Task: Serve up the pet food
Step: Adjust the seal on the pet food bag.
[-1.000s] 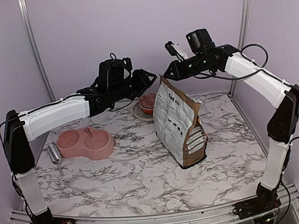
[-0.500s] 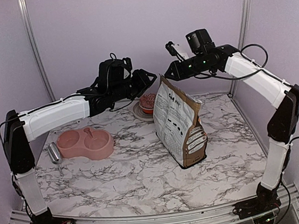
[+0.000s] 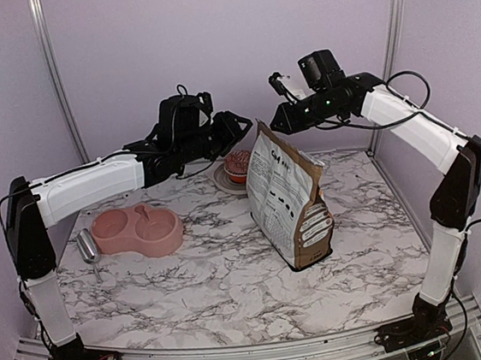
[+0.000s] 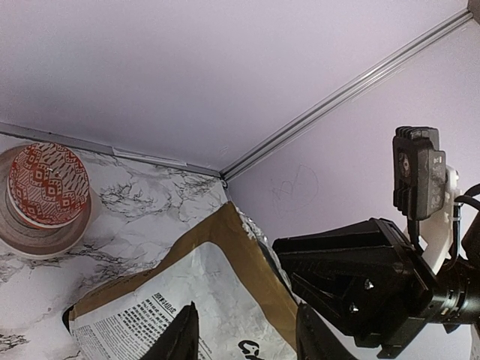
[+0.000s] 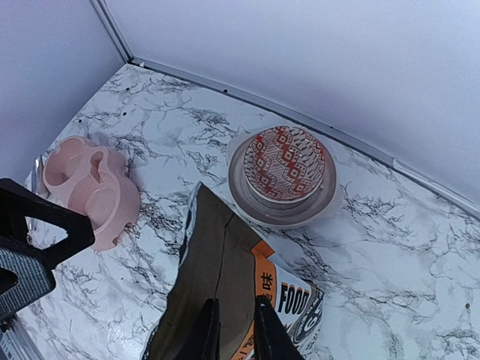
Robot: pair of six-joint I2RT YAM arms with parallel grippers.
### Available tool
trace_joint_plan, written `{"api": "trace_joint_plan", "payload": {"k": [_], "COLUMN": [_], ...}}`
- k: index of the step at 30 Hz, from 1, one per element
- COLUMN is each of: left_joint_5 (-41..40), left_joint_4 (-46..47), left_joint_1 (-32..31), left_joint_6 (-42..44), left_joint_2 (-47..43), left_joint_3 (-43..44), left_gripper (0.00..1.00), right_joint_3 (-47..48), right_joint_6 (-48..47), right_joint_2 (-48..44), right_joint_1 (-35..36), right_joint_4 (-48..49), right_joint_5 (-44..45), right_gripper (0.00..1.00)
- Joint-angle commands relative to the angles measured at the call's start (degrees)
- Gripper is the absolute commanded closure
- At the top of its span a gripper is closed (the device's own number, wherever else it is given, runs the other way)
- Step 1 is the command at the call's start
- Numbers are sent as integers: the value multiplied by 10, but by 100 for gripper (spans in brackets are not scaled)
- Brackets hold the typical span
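Observation:
No pet food shows; only its white-and-brown paper bag (image 3: pixel 290 196) is visible, standing upright mid-table. My right gripper (image 3: pixel 275 126) sits at the bag's top edge. In the right wrist view its narrow jaws (image 5: pixel 234 322) are slightly apart near the brown upper wall of the bag (image 5: pixel 225 255). My left gripper (image 3: pixel 242 126) hovers just left of the bag's peak, open and empty. Seen from the left wrist, the left gripper (image 4: pixel 246 330) faces the bag's printed side (image 4: pixel 202 292), with foil lining showing along the rim. A pink double bowl (image 3: pixel 136 230) lies at the left.
A metal scoop (image 3: pixel 88 246) lies left of the bowl near the table's left edge. A red-and-white patterned bowl sits on a small plate (image 5: pixel 247 202) behind the bag. Purple walls close in the back and sides.
My right gripper has shifted slightly right and down along the bag's top edge. The left arm and the bag have stayed where they were.

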Motion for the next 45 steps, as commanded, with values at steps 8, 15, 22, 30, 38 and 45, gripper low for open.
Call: {"api": "trace_joint_plan", "payload": {"k": [8, 15, 22, 30, 38, 45], "left_joint_5": [20, 53, 73, 63, 52, 51], "left_joint_4": [18, 39, 43, 44, 44, 44], "left_joint_1": [-18, -47, -81, -100, -106, -110], "left_joint_6": [9, 46, 92, 100, 106, 109], "left_joint_2": [43, 37, 27, 15, -1, -3], "left_joint_3": [36, 16, 14, 4, -13, -13], "left_gripper": [56, 58, 58, 58, 58, 58], "right_joint_3": [-53, -171, -239, -264, -295, -316], "right_joint_6": [-27, 6, 29, 30, 24, 27], "right_joint_2": [-111, -219, -285, -295, -308, -324], "right_joint_1": [-15, -49, -52, -52, -52, -52], "right_joint_4": [-11, -9, -22, -35, -43, -41], "right_joint_5": [-63, -177, -249, -253, -232, -255], "right_gripper": [79, 77, 76, 81, 85, 92]}}
